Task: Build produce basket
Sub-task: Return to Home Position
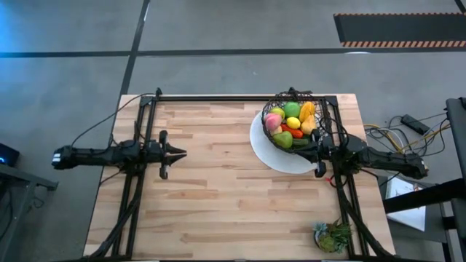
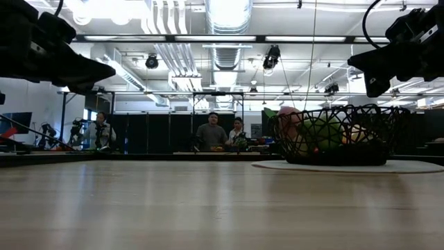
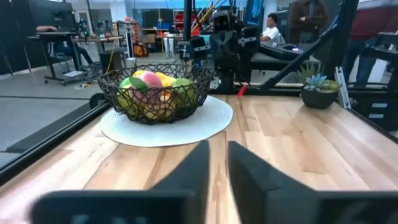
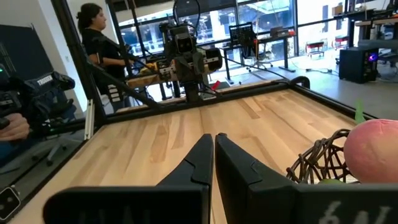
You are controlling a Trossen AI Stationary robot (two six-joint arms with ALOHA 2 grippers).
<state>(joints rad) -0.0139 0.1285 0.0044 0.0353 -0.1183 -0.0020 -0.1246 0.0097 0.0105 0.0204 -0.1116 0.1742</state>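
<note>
Left hand (image 1: 178, 153) hovers over left part of pale wooden plank surface (image 1: 218, 196), fingers almost together, narrow slit, nothing held.

Dark brown woven-wire bowl basket (image 2: 340, 158) sits on flat white round plate (image 1: 266, 149), far right of surface. Small toy fruits and vegetables (image 1: 291, 122) heaped inside.

You can expect stiff, light wire. If moving it, pinch rim strand and lift level; smooth round pieces likely roll.

Right hand (image 1: 309, 149) just beside basket's near edge, above plate, fingers together, empty.

Leafy green plant tuft (image 1: 333, 235) at near right corner, well apart.
</note>
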